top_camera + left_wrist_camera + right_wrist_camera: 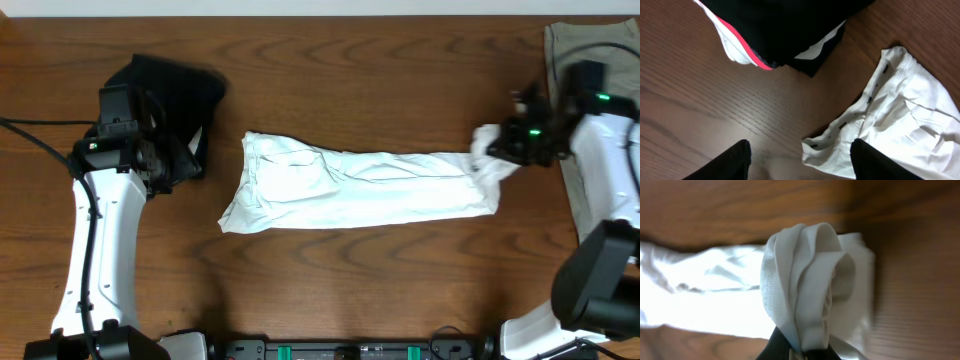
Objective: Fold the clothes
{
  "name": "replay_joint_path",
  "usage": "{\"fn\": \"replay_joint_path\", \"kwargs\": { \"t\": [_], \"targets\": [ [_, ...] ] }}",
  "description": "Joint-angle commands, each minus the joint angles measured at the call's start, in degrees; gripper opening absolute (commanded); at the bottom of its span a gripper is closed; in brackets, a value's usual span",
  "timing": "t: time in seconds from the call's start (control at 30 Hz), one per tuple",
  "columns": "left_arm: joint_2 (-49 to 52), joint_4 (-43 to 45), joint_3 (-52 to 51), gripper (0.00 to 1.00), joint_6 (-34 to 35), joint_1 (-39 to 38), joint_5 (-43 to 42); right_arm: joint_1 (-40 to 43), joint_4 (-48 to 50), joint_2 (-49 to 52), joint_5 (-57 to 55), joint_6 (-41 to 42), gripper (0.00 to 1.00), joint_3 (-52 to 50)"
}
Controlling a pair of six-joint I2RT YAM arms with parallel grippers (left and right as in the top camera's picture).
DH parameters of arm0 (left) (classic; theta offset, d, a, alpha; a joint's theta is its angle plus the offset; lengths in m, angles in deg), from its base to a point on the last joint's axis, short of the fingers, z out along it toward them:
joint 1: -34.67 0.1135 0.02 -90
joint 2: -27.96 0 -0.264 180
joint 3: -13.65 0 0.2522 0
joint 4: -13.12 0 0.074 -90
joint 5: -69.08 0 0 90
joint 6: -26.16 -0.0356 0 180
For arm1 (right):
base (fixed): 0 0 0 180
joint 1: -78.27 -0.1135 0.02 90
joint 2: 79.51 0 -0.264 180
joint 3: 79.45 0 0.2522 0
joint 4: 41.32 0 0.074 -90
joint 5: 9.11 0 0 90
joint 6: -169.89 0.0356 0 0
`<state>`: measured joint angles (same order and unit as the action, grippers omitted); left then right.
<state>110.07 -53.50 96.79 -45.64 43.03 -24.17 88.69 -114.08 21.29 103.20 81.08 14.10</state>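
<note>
- White shirt lies stretched in a long band across the middle of the wooden table.
- My right gripper is pinching its bunched right end.
- My left gripper is partly open just left of the shirt's left end, near the black garment at upper left.

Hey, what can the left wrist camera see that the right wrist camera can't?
Only the left wrist view: the black garment with a red edge, and the left gripper open, holding nothing. Only the right wrist view: the right gripper shut on a bunched end of the T-shirt. Both views: the white T-shirt lying on the wooden table.
</note>
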Motion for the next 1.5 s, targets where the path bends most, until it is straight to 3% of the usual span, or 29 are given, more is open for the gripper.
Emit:
{"fn": "replay_joint_path", "kwargs": {
  "t": [0.0, 0.37, 0.73, 0.77, 0.9, 0.93, 1.13, 1.37, 1.47],
  "targets": [
    [-0.5, -0.8, 1.4, 0.70, 0.6, 0.1, -0.2, -5.9, -0.4, 0.0, 1.7, 2.6, 0.01, 0.9],
    [-0.5, -3.1, 0.9, 0.71, 2.1, 0.1, -0.2, -25.9, 5.1, 0.5, -6.4, 12.9, 0.01, -0.3],
    [-0.5, -3.8, 0.9, 0.72, 2.1, 0.1, -0.2, -36.3, 10.2, 7.0, -12.4, 18.1, 0.02, -0.4],
    [-0.5, -3.8, 0.9, 0.71, 2.1, 0.1, -0.2, -36.8, 10.7, 7.6, -12.4, 18.6, 0.09, -0.4],
    [-0.5, -3.9, 0.9, 0.72, 2.1, 0.1, -0.2, -38.2, 12.1, 9.1, -11.5, 19.3, 0.56, -0.4],
    [-0.5, -3.9, 0.9, 0.72, 2.1, 0.1, -0.2, -38.2, 12.3, 8.9, -10.8, 19.3, 0.61, -0.3],
    [-0.5, -3.9, 0.9, 0.72, 2.1, 0.1, -0.2, -34.0, 10.8, 4.4, 14.7, 1.0, 0.68, 3.8],
    [-0.5, -3.9, 0.7, 0.72, 2.1, -0.1, -0.2, -25.6, 1.9, -2.3, 7.5, 2.0, 0.69, 4.5],
    [-0.5, -3.9, 0.4, 0.72, 2.1, -0.1, -0.2, -24.4, -1.9, -2.1, 4.3, 2.0, 0.61, 4.2]
  ]
}}
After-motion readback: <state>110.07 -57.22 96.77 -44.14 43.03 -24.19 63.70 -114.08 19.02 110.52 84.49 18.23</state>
